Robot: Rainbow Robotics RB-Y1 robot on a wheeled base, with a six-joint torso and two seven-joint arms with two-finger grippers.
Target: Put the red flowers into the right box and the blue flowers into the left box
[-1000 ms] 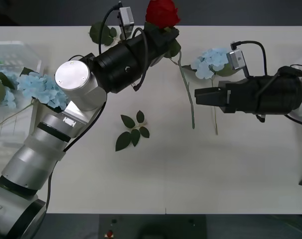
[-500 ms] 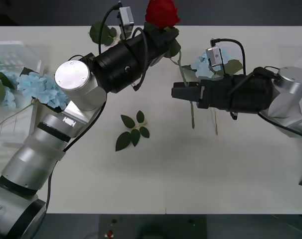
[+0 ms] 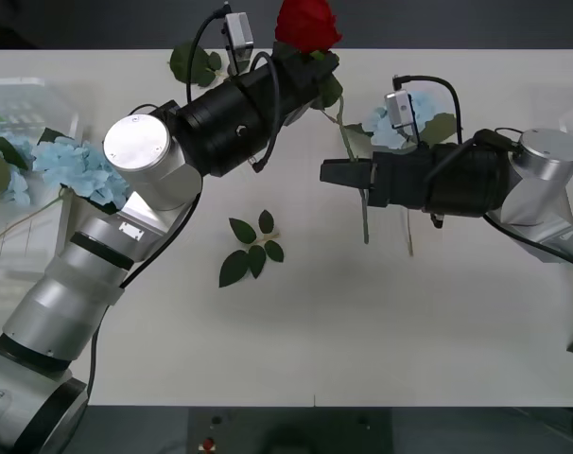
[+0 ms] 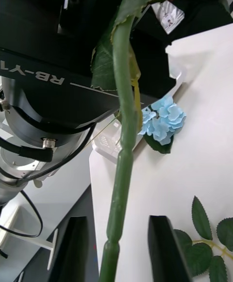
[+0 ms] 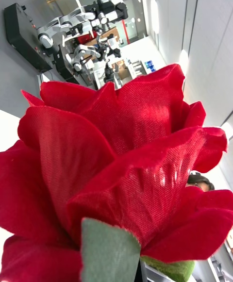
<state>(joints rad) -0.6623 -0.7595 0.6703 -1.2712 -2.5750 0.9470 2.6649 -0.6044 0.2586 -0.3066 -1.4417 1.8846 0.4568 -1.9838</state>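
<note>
At the far left of the table (image 3: 409, 331), the left box (image 3: 26, 104) holds blue flowers (image 3: 78, 170), blooms resting over the middle of its right edge. The left pincer (image 3: 310, 64) reaches to the far edge, clamped just under the bloom of a red flower (image 3: 307, 24), whose stem (image 4: 121, 165) hangs down toward the table. A loose leaf sprig (image 3: 253, 251) lies at mid-table. The right pincer (image 3: 336, 174) points left with fingers (image 4: 162, 248) parted either side of that stem, not closed on it. Another blue flower (image 3: 386, 123) lies just beyond the right arm.
</note>
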